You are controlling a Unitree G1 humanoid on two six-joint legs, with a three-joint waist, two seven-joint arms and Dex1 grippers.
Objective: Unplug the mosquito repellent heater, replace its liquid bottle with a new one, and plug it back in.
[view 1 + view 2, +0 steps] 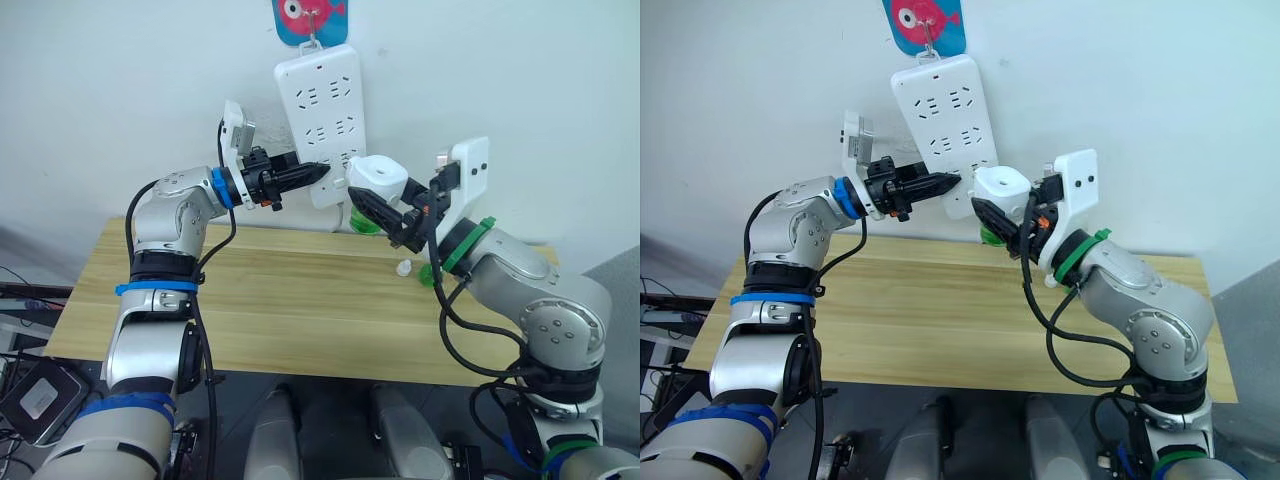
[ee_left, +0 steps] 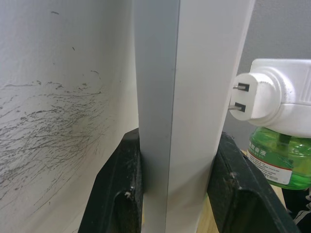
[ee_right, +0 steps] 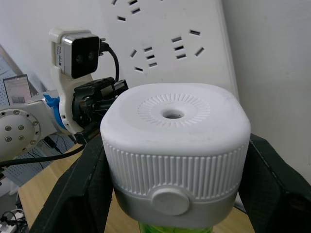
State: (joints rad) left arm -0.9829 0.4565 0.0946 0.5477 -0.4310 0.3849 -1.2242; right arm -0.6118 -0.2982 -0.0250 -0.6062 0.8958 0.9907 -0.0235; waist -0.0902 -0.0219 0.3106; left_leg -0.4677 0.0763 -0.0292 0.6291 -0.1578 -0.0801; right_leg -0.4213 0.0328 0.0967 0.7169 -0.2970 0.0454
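Right wrist view, heater (image 3: 175, 145) bottle (image 3: 170, 228) cut off

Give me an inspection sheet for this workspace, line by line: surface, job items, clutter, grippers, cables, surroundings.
Surface: wooden table, mostly bare.
Job's things: heater unplugged, prongs facing the power strip but apart from it; green bottle fitted under it.
Clutter: small white cap and a green item on the table near the right arm.
Grippers: left gripper shut on the strip's lower edge; right gripper shut on the heater's sides.
Cables: black cables along both arms; none seen on the table.
Surroundings: white wall; strip hangs tilted from a hook below a fish sticker.
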